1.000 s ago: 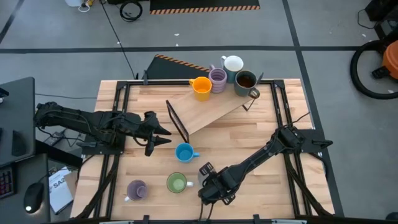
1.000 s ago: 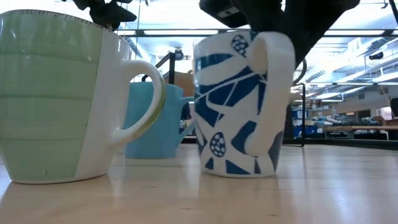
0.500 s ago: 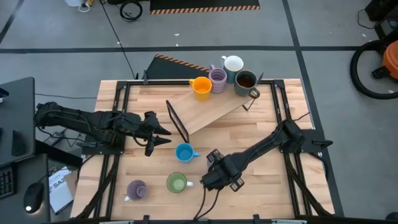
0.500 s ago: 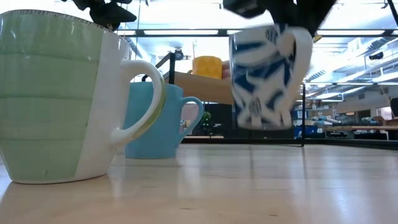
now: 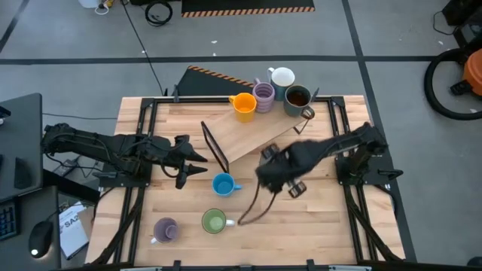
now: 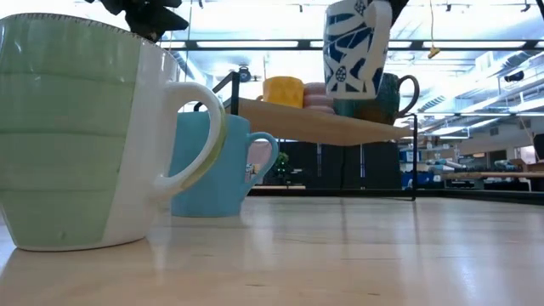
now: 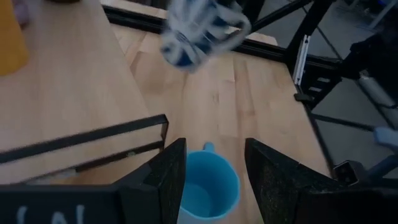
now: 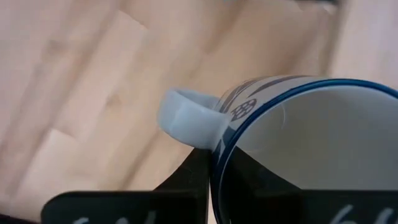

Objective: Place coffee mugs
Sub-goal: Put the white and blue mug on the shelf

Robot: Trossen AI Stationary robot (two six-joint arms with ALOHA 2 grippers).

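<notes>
Wooden table [image 5: 331,233] carries a raised shelf [image 5: 256,132] angled across its far half. Left arm [image 5: 98,149] waits over the left side, its gripper [image 5: 202,164] partly open and empty just beside the blue mug [image 5: 223,184]. Right arm [image 5: 343,143] reaches from the right side to mid-table.

Mug count in view: eight. Four stand on the shelf's far end: orange mug [image 5: 243,105], lilac mug [image 5: 264,95], white mug [image 5: 282,77], dark mug [image 5: 298,97]. Three stand on the table near the front edge: the blue one, green mug [image 5: 215,221], second lilac mug [image 5: 165,229]. The eighth, the patterned mug [image 6: 357,47], white with blue markings, is pinched at its rim by the right gripper [image 5: 275,172], fingers pressed together on the wall.

Change from one second ago: the patterned mug stood on the table beside the green one; it now hangs in the air near the shelf's front edge. The others have not moved.

Open table lies right of centre and along the right front.
</notes>
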